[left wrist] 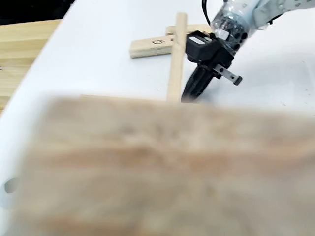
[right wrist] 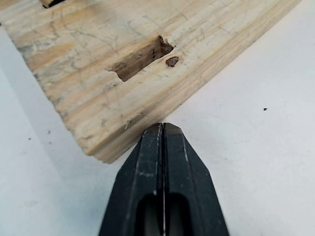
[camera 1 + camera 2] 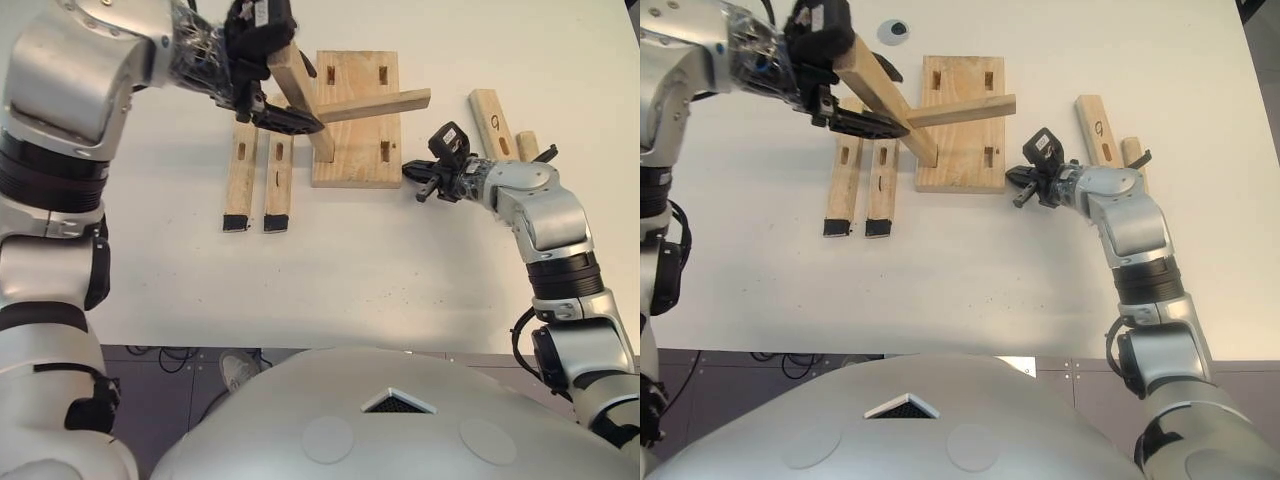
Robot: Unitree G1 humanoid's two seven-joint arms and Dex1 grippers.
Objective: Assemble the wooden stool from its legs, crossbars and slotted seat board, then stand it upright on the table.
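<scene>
The slotted seat board (image 3: pixel 355 165) lies flat on the white table. My left gripper (image 3: pixel 283 92) is opening around a wooden leg (image 3: pixel 302 100) that stands tilted over the board, its lower end at a slot near the left edge. A crossbar (image 3: pixel 378 104) sticks out of that leg to the right, above the board. My right gripper (image 3: pixel 415 181) is shut and holds nothing; its tips (image 2: pixel 162 130) touch the board's near right edge beside a slot (image 2: pixel 140 59). The left wrist view has the leg (image 1: pixel 162 167) close up, with the crossbar (image 1: pixel 176 59) and right gripper (image 1: pixel 197 86) beyond.
Two loose legs (image 3: pixel 240 178) (image 3: pixel 278 180) lie side by side left of the board. A numbered leg (image 3: pixel 492 124) and a short piece (image 3: pixel 527 146) lie to the right, behind my right arm. A small round disc (image 3: pixel 893 31) sits at the table's back. The table's front edge (image 3: pixel 300 347) is near.
</scene>
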